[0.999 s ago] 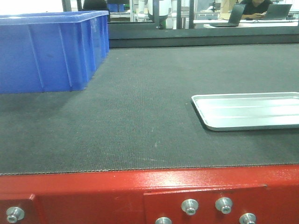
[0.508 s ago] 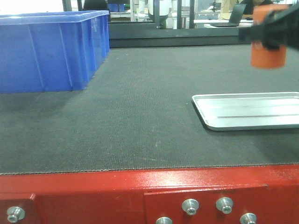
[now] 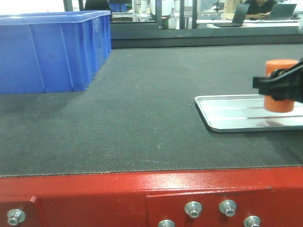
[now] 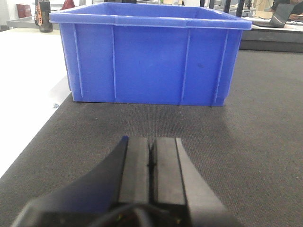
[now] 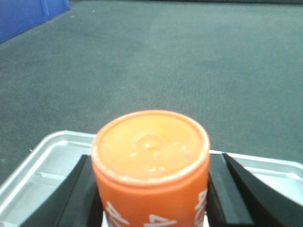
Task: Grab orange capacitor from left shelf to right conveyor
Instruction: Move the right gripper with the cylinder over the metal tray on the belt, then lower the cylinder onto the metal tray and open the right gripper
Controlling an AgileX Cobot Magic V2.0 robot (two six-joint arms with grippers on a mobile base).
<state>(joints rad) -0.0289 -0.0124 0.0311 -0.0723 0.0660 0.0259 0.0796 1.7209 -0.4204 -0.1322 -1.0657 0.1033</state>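
Placement step: right end effector (image 3: 280, 90) pinching orange capacitor (image 3: 280, 85) low over silver tray (image 3: 227, 113) at frame right (left end effector (image 4: 151, 158) pressed together). Next: release, probably onto the tray.

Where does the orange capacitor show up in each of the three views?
Front view: orange capacitor at the right edge, held in the right hand over the silver tray.
Left wrist view: not in it; only the shut left hand facing the blue bin.
Right wrist view: bottom centre, flat top towards the camera.
Shared landmark: the dark grey belt.
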